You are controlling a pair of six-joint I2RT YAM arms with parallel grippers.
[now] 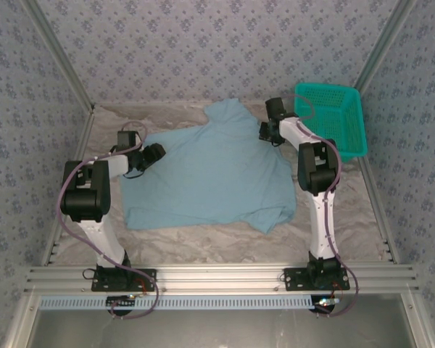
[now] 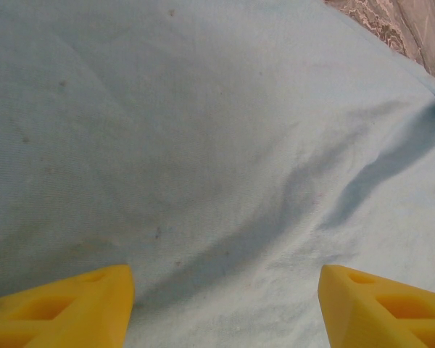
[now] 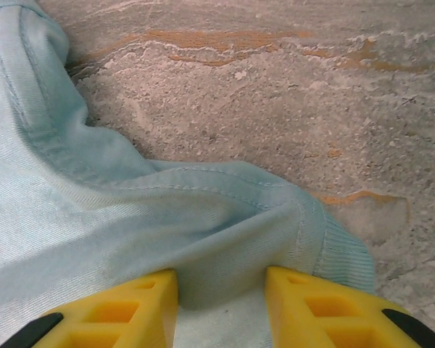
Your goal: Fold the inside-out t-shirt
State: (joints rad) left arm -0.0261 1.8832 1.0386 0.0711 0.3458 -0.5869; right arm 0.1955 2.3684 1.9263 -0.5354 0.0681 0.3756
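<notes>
Two hands inspected, one garment, one landmark: the teal mesh basket [image 1: 333, 116].

Garment: the inside-out t-shirt [image 1: 217, 174], light blue, lies spread mostly flat on the bench [image 1: 203, 243], to the left of the basket in the overhead view. One corner reaches up close to the basket's near-left side. The hem edge away from the basket is folded over on itself.

Right hand [image 1: 267, 132]: sits between the basket and the garment, at the shirt edge nearest the basket. The wrist view shows this hand [image 3: 221, 283] partly closed. Its yellow fingers [image 3: 123, 308] stand apart over loose cloth [image 3: 225, 239], with nothing pressed between their inner faces. Finding: part open at the t-shirt's edge, not yet gripping it. Bare marbled bench [image 3: 312, 109] lies just beyond the shirt's edge.

Left hand [image 1: 156, 154]: sits at the side of the shirt farthest from the basket, well apart from it. The wrist view shows this hand [image 2: 225, 290] spread wide over smooth, lightly creased cloth [image 2: 203, 145]. Finding: released, grasping nothing. Whether its tips touch the fabric cannot be told.
</notes>
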